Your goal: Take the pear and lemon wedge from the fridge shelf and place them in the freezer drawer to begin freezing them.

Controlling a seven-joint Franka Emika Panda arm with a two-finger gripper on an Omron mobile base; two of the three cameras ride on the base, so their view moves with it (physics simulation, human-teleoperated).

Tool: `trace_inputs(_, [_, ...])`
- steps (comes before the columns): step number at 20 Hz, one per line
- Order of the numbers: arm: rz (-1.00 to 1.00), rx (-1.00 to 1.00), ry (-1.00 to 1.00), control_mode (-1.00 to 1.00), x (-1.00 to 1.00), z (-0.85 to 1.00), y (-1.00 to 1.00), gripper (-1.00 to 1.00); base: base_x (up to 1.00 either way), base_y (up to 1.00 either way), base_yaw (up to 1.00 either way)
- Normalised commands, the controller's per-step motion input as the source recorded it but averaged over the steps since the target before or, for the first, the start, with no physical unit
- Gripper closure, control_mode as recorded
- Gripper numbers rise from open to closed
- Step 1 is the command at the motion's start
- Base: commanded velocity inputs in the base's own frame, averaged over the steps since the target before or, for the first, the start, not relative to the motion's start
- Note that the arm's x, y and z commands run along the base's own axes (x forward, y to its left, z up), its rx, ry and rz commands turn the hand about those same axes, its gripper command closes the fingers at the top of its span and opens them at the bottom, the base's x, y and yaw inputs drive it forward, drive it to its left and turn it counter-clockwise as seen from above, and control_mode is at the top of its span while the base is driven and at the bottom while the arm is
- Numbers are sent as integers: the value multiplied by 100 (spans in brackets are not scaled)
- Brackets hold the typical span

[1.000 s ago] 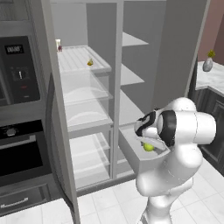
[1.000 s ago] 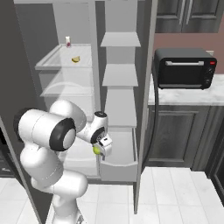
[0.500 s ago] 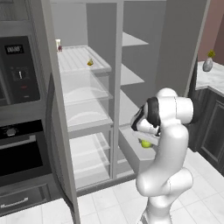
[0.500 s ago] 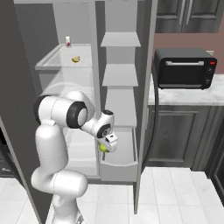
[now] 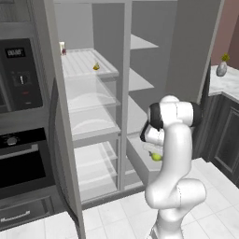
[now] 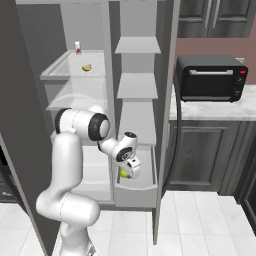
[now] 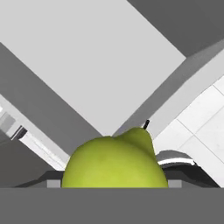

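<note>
The yellow-green pear hangs in my gripper, which is shut on it just above the open light-grey freezer drawer. In the hand view the pear sits large between the fingers, with the pale inside of the freezer drawer beyond it. From the left base view the pear peeks out under my hand over the freezer drawer. The lemon wedge lies on the white fridge shelf high in the fridge.
A small white jar stands at the back of the same shelf. The fridge door hangs open on the left. A black toaster oven sits on the counter to the right. Grey shelves rise above the drawer.
My arm has straightened upward from its crouched pose, and the hand with the pear has shifted in over the drawer. The lemon wedge has stayed on its shelf.
</note>
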Motion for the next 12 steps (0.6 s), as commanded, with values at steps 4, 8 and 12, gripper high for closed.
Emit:
trace_inputs(4, [0, 0, 1, -100, 32, -38, 0, 100, 0, 0, 0])
trace_inputs(8, [0, 0, 1, -100, 19, -46, 0, 100, 0, 0, 0])
trace_inputs(12, [0, 0, 0, -100, 7, -46, 0, 100, 0, 0, 0])
